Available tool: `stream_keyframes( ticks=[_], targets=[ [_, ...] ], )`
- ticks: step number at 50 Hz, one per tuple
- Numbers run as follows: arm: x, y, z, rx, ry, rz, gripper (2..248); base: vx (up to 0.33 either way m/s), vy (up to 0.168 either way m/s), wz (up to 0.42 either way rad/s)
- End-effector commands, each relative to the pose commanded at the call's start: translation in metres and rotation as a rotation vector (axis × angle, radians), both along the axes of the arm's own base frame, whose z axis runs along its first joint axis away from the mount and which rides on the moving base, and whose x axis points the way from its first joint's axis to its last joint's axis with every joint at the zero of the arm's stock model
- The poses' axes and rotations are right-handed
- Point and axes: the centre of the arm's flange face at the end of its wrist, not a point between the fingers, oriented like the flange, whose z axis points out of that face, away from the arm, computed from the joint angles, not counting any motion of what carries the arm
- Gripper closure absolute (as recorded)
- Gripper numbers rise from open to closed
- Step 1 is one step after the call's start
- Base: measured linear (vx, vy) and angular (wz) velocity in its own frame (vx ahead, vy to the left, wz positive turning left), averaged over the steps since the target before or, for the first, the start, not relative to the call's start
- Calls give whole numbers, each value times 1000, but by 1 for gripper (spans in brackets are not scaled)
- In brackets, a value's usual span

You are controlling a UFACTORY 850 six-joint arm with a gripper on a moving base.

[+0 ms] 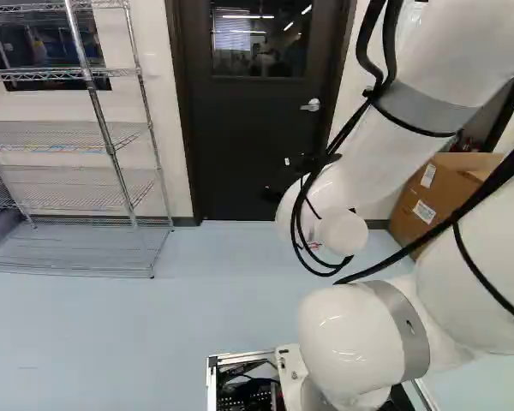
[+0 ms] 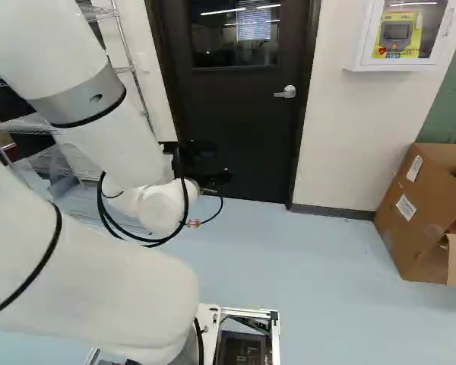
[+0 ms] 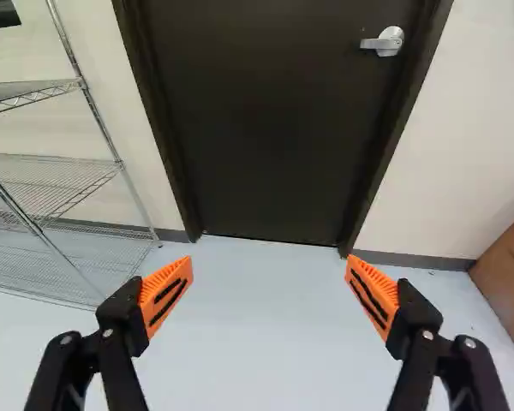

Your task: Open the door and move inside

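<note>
There is one door (image 2: 239, 133), one handle (image 2: 286, 92), one rack (image 1: 68, 135) and one box (image 2: 410, 228).

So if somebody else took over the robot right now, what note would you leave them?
Gripper: open, fingers wide apart, nothing held.
Door: shut in its frame, ahead of the arm.
Handle: a lever near the door's right edge in all views, untouched.
Done: nothing on the door yet.
Left: work the lever, open the door, move inside.
</note>
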Motion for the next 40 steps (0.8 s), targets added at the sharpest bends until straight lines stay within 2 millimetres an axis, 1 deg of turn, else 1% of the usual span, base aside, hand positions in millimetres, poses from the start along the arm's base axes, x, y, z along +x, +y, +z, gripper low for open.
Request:
stream_keyframes(
  ticks=[22, 40],
  targets=[
    [0, 0, 0, 0, 0, 0, 3, 22, 0, -2],
    [0, 0, 0, 0, 0, 0, 3, 113, 0, -12]
  ],
)
